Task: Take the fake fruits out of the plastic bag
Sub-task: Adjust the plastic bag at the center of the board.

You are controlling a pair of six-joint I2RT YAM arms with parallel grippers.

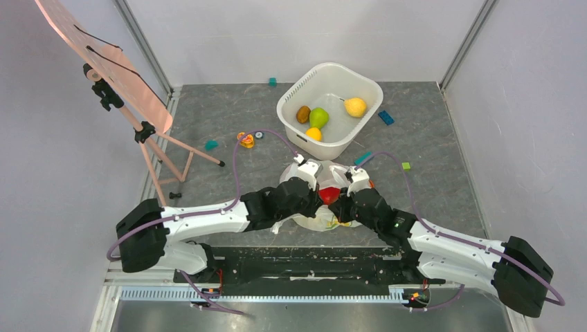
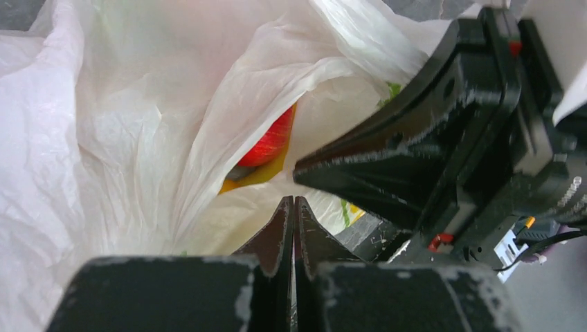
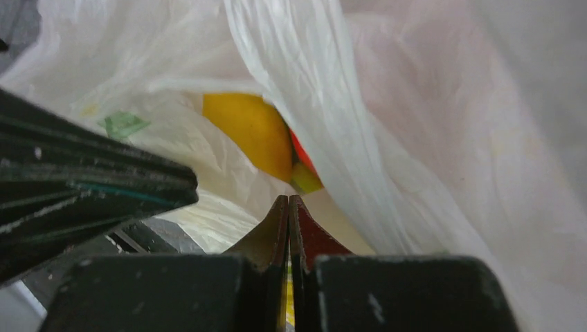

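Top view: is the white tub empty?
No: the white tub holds a green pear, a yellow fruit, a brown fruit and an orange fruit.

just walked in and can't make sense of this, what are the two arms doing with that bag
Both arms reach into the middle of the table, at the plastic bag. The left gripper and right gripper are each shut right at the bag's opening; whether they pinch the film cannot be told. A red fruit and a yellow fruit lie inside the bag. The white tub behind holds a green pear and a few others.
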